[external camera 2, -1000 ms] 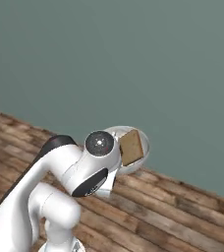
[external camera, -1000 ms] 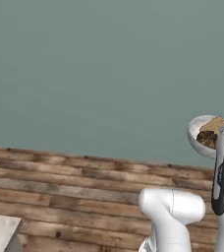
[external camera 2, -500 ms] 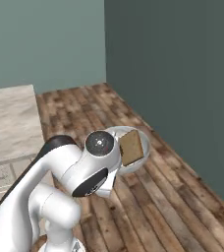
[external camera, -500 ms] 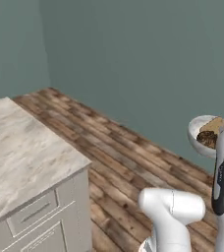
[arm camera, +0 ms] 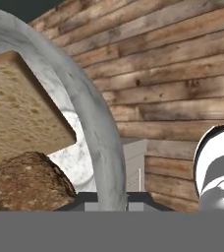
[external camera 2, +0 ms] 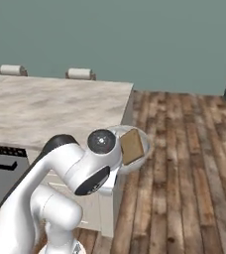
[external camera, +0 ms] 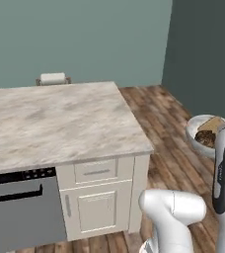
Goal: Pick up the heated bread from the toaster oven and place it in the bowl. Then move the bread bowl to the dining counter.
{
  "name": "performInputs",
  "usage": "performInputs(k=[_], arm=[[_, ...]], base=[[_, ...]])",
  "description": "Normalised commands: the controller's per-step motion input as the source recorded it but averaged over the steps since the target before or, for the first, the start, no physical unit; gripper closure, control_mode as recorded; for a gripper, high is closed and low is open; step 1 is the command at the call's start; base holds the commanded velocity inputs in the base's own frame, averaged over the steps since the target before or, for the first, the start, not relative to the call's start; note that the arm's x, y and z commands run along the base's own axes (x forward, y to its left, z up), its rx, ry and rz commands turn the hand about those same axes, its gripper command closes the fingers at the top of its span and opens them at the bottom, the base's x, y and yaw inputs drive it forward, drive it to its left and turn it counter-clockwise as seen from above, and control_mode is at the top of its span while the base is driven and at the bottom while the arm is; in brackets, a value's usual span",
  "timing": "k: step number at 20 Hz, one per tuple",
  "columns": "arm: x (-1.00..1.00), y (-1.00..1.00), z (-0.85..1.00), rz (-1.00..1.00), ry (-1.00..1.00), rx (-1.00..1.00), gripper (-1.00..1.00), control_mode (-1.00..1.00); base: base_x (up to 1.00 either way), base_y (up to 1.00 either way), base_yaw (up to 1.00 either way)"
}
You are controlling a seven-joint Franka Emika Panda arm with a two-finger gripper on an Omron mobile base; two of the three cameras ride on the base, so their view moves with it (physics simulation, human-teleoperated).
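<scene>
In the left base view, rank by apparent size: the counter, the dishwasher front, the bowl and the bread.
1. Counter
2. Dishwasher front
3. Bowl
4. Bread

The bowl rides near the camera, so it looks larger than it would farther off.

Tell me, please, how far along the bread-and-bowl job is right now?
Done: the brown bread slice already lies in the pale grey thick-rimmed bowl. In hand: the arm carries that bowl in the air, above the wooden floor. Left: setting it on the beige marbled dining counter.
</scene>
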Motion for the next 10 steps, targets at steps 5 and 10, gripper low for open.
performInputs(k=[5,10], arm=[[0.00,0.00,0.00,0.00,0.00,0.00,1.00,1.00],[0.00,0.00,0.00,0.00,0.00,0.00,1.00,1.00]], base=[[0.27,0.05,0.57],[0.40,0.48,0.35]])
